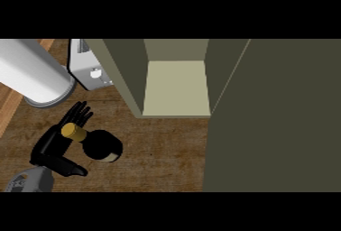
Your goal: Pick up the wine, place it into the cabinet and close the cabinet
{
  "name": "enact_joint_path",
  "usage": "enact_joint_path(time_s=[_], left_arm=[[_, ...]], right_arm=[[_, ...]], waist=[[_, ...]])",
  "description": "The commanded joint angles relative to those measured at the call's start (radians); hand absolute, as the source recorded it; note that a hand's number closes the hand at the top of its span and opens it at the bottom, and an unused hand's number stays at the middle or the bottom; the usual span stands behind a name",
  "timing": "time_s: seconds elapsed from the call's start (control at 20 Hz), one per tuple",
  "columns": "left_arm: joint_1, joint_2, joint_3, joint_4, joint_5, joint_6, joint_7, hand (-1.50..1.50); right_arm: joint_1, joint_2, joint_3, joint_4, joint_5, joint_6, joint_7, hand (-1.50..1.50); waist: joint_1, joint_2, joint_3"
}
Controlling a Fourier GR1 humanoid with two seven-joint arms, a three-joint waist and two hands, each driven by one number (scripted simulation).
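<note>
One round black wine bottle (103, 146), gold-capped, on wood-grain counter (166, 153); one left hand (52, 145) beside it, fingers extended.

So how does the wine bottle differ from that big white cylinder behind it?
The wine bottle is black with a yellow cap; the white cylinder has a grey rim. The cylinder looks far wider than the bottle. The bottle is by the left hand; the cylinder lies beyond it, partly out of view. Both are round.
</note>
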Motion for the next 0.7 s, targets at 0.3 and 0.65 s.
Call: enact_joint_path(time_s=[0.3, 0.65], left_arm=[[-0.112, 0.006, -0.041, 0.304, -0.129, 0.018, -0.216, -1.50], [-0.192, 0.015, -0.046, 0.462, -0.156, 0.040, -0.303, -1.50]], right_arm=[[-0.055, -0.009, -0.023, -0.028, -0.008, -0.022, 0.056, -1.50], [-0.083, -0.033, -0.066, -0.005, -0.040, -0.010, 0.062, -1.50]], waist=[[-0.003, 0.001, -0.001], [-0.004, 0.002, -0.001]])
